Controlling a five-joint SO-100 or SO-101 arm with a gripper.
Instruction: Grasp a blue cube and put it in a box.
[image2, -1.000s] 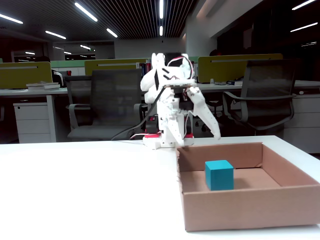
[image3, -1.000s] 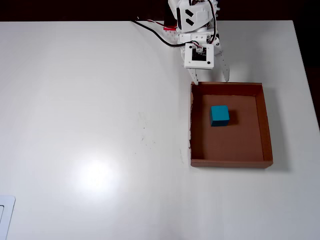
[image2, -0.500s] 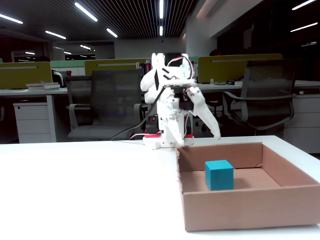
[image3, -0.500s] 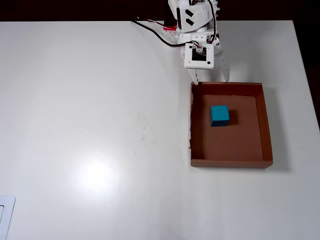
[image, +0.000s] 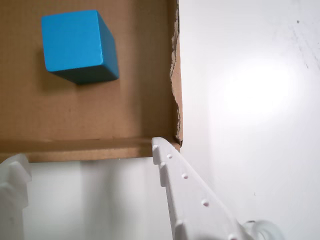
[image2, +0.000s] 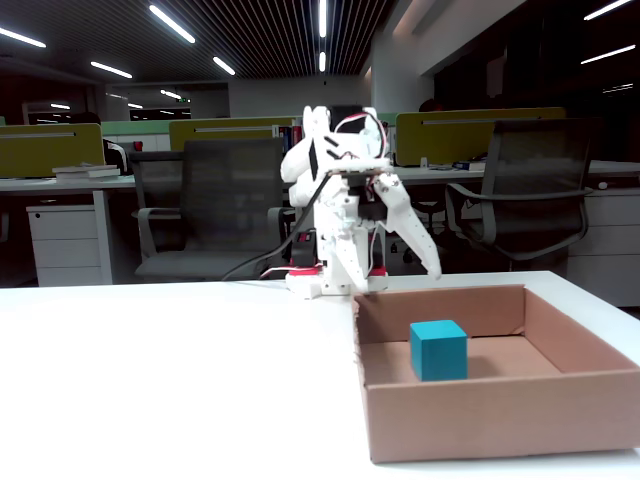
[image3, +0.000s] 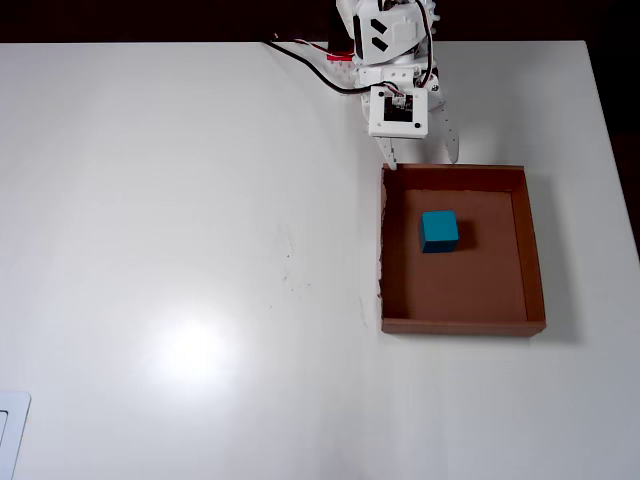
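With its jaws spread apart and empty, the pincer (image3: 420, 155) hangs just outside the near wall of the box (image3: 528, 245), clear of the blue cube (image3: 438, 230) resting ahead of it on the cardboard floor, apparently delivered.

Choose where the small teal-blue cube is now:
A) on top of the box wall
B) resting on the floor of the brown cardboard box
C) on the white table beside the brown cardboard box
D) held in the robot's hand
B: the small teal-blue cube sits on the floor of the shallow brown cardboard box, and the hand is empty at the box edge.
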